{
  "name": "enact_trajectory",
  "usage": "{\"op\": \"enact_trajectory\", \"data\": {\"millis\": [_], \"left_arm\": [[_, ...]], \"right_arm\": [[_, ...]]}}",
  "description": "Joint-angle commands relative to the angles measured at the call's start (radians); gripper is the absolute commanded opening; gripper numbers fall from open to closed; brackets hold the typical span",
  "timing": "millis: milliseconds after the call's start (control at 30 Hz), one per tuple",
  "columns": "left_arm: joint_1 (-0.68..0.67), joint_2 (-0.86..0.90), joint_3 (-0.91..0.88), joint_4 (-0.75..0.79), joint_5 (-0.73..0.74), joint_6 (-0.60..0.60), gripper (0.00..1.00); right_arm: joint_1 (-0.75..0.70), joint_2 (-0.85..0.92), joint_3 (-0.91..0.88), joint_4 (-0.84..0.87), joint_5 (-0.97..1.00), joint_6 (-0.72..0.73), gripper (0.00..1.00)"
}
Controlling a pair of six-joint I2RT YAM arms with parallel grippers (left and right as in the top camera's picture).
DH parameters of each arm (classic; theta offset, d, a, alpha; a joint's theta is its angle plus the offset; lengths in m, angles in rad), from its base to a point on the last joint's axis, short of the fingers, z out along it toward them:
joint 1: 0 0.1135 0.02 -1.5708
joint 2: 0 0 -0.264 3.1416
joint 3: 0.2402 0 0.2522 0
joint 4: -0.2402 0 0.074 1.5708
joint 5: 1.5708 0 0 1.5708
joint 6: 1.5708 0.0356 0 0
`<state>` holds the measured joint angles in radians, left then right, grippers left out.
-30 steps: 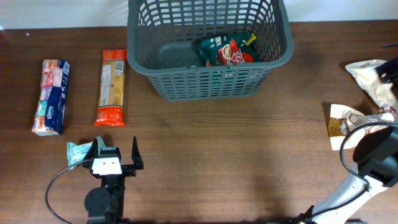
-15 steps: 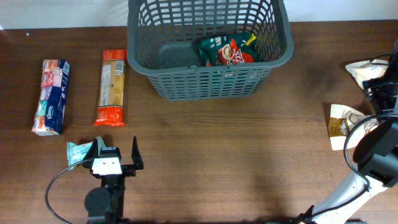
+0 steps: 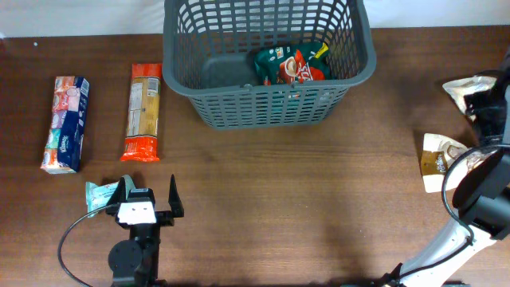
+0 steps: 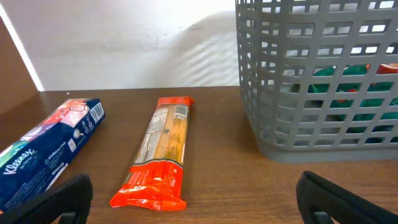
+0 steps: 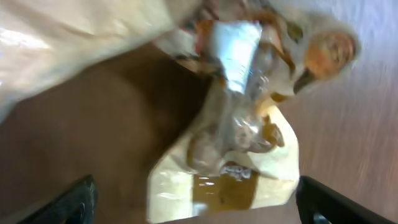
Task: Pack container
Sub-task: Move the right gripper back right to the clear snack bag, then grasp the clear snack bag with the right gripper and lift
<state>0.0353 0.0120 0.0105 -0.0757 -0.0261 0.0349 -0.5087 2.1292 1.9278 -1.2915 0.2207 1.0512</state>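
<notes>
Your container (image 3: 263, 108) sits mid-width at the far edge of the tabletop (image 3: 303, 207). Green snack bag (image 3: 291, 65) inside, print unreadable. Left side: tissue pack (image 4: 43, 152) marked "Kleenex", with an orange pasta packet (image 4: 161, 149) beside it, label too small to read. Left end effector (image 4: 199, 199) spread wide, empty, near edge. Right end effector (image 5: 199, 199) spread wide over beige packets (image 5: 230, 143) at the right edge, writing blurred.

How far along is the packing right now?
Done: one green packet lies in the container. In hand: nothing gripped; the right tool hangs open over two beige pouches, and the left tool sits open. Left: those pouches, the tissue pack, orange packet and teal packet, all on the table.
</notes>
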Motion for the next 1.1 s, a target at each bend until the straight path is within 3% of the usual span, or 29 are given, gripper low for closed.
{"op": "enact_trajectory", "data": {"millis": [0,1067], "left_arm": [[0.004,-0.007,-0.002,-0.007,0.011,0.015,0.99],[0.004,-0.007,-0.002,-0.007,0.011,0.015,0.99]], "right_arm": [[-0.011,0.005,-0.074,0.005,-0.006,0.096,0.99],[-0.068,0.005,-0.376,0.314,-0.020,-0.113,0.99]]}}
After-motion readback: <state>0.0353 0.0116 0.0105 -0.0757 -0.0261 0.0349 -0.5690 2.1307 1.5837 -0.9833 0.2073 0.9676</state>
